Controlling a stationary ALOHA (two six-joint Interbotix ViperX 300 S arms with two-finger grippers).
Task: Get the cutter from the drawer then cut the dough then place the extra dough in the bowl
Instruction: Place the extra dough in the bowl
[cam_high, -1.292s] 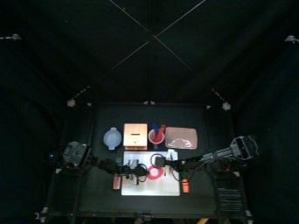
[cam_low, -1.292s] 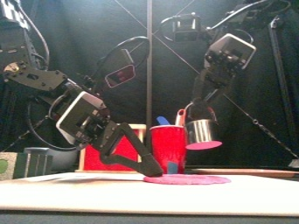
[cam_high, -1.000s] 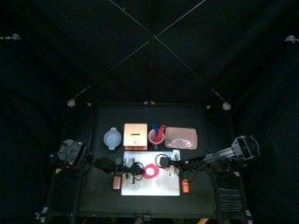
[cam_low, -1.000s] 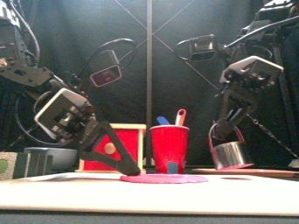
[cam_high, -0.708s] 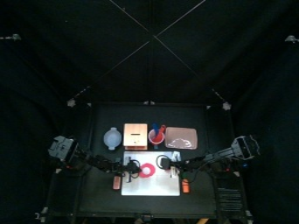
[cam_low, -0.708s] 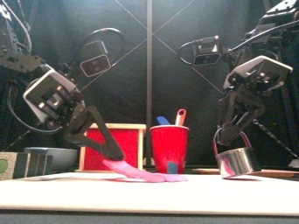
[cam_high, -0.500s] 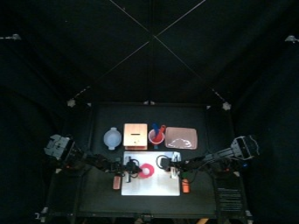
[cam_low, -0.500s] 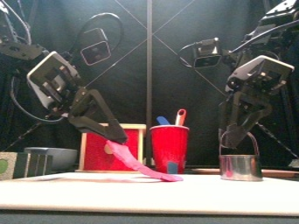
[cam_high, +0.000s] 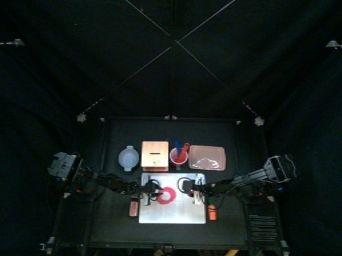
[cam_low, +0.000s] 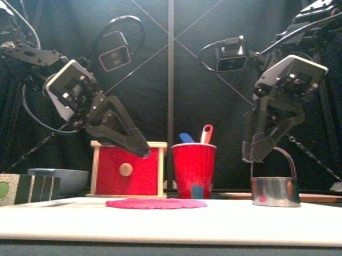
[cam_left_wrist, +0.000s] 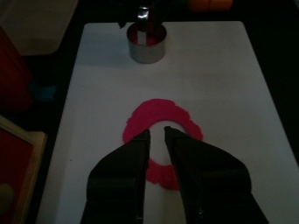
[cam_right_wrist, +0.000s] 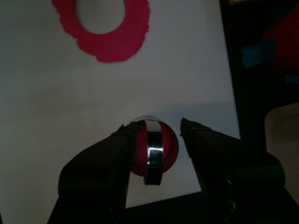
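The left end effector is seen open and empty above the dough ring; the right end effector is open over the cutter. The soft dough ring could be torn if pinched thinly.

Board bare between dough and cutter; red cup behind.

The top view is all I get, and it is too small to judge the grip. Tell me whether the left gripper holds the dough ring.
Observer: No. In the front view the left gripper hangs in the air with nothing in it. The red dough ring lies flat on the white cutting board.
Operator: Now report on the cutter.
Observer: The right wrist view shows the metal cutter, red dough inside it, standing on the board between the open jaws of the right gripper.
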